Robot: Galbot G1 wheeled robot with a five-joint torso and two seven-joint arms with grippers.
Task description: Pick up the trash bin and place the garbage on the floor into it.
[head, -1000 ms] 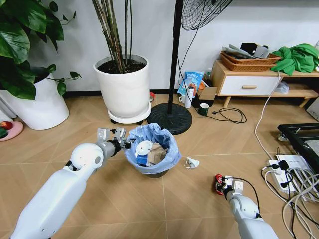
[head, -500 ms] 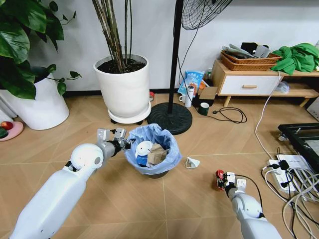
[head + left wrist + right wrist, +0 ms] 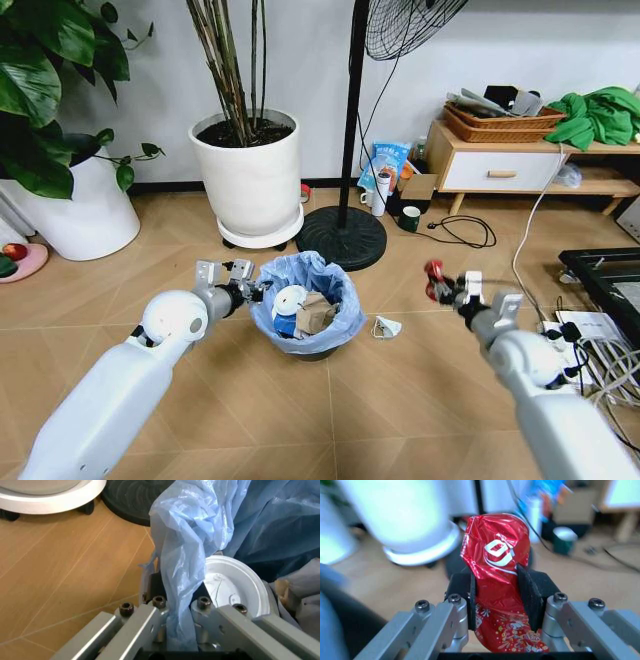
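The black trash bin (image 3: 306,304) with its crinkled light-blue bag stands on the chevron wood floor (image 3: 400,390) in the middle of the head view. My left gripper (image 3: 250,290) is shut on the bin's rim and bag (image 3: 185,573) at its left side. Inside lie a white round lid (image 3: 288,299), a brown paper scrap (image 3: 315,310) and a blue scrap. My right gripper (image 3: 440,285) is shut on a crushed red can (image 3: 497,588), held in the air to the right of the bin. A crumpled white scrap (image 3: 386,326) lies on the floor just right of the bin.
A large white plant pot (image 3: 245,180) and a fan's black round base (image 3: 342,237) stand close behind the bin. Another white pot (image 3: 75,210) is at far left. Cables and a power strip (image 3: 580,335) crowd the right floor. A low wooden cabinet (image 3: 520,165) stands at the back right.
My right arm has risen from the floor with the red can and moved up and slightly toward the bin. The left gripper and the bin have stayed put.
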